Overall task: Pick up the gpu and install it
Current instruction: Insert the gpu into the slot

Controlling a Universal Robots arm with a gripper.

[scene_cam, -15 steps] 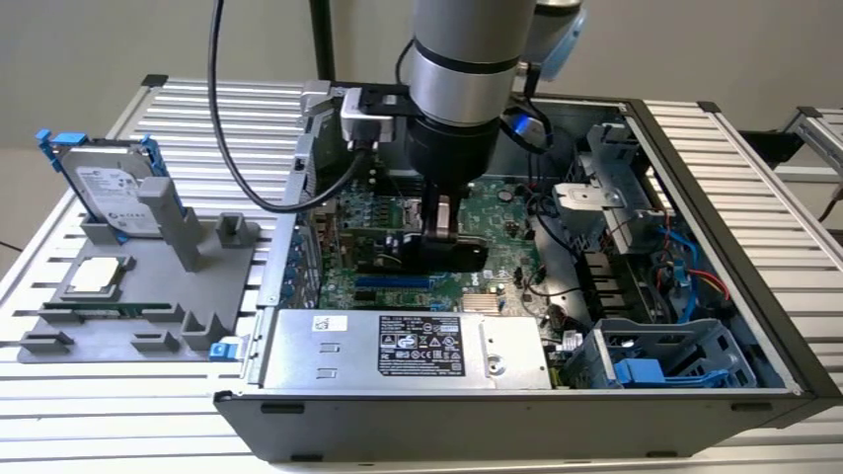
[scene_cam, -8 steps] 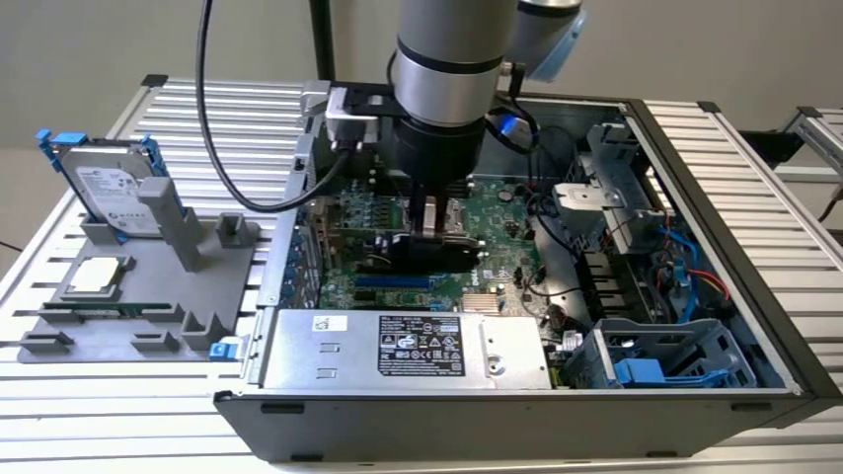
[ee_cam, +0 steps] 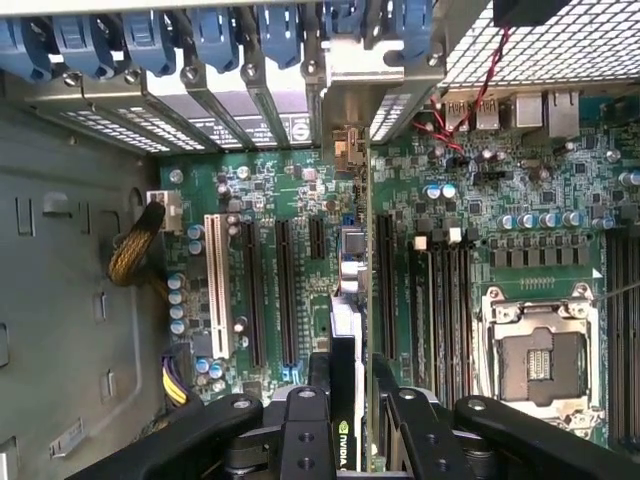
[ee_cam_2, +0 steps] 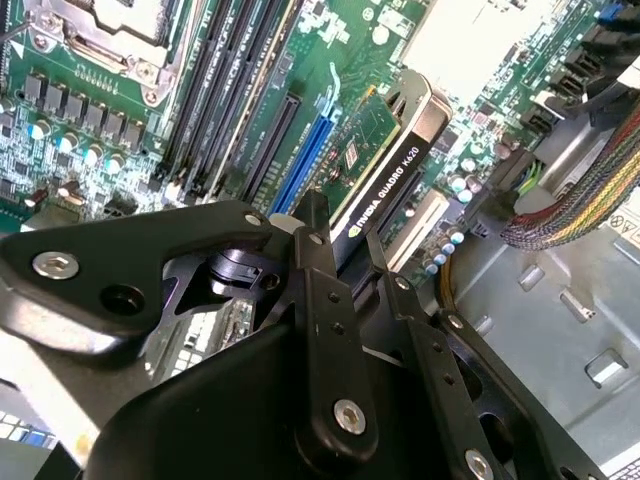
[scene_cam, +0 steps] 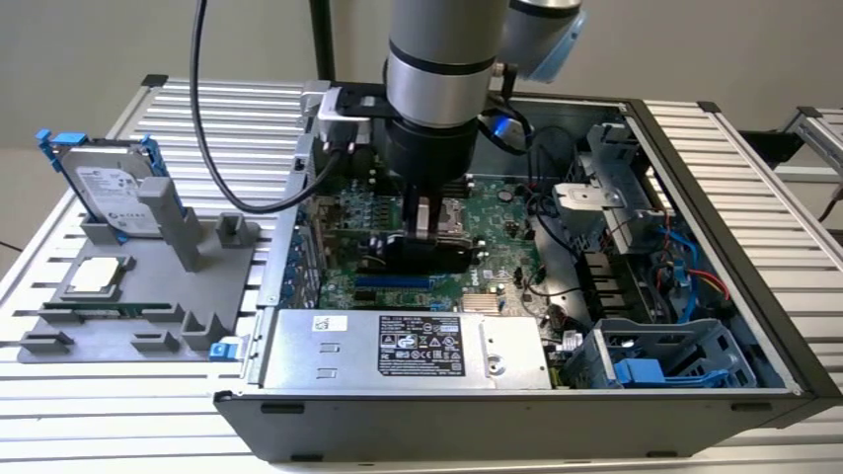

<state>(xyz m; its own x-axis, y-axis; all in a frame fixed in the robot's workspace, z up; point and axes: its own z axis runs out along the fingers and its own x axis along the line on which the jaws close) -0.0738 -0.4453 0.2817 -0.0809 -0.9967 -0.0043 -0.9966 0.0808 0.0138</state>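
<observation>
The gpu [ee_cam_2: 385, 150] is a green card with a black cooler. It stands on its edge inside the open computer case [scene_cam: 737, 257], low over the motherboard's [ee_cam: 290, 200] long expansion slots. My gripper [ee_cam_2: 345, 235] is shut on the card's upper edge, one black finger on each face. In the first wrist view the gpu [ee_cam: 347, 300] appears edge-on between the fingers [ee_cam: 318, 385], and its silver bracket [ee_cam: 345, 90] reaches the rear slot openings. In the exterior view the gripper [scene_cam: 428, 225] hangs straight down from the arm over the gpu [scene_cam: 421, 255]. Whether the card sits fully in a slot I cannot tell.
A silver power supply [scene_cam: 402, 346] fills the case's front. A blue drive cage [scene_cam: 658, 360] and cables [ee_cam_2: 580, 200] line the exterior view's right. The CPU socket [ee_cam: 540, 350] lies beside the slots. Outside, a grey fixture [scene_cam: 132, 286] holds a hard drive [scene_cam: 113, 188].
</observation>
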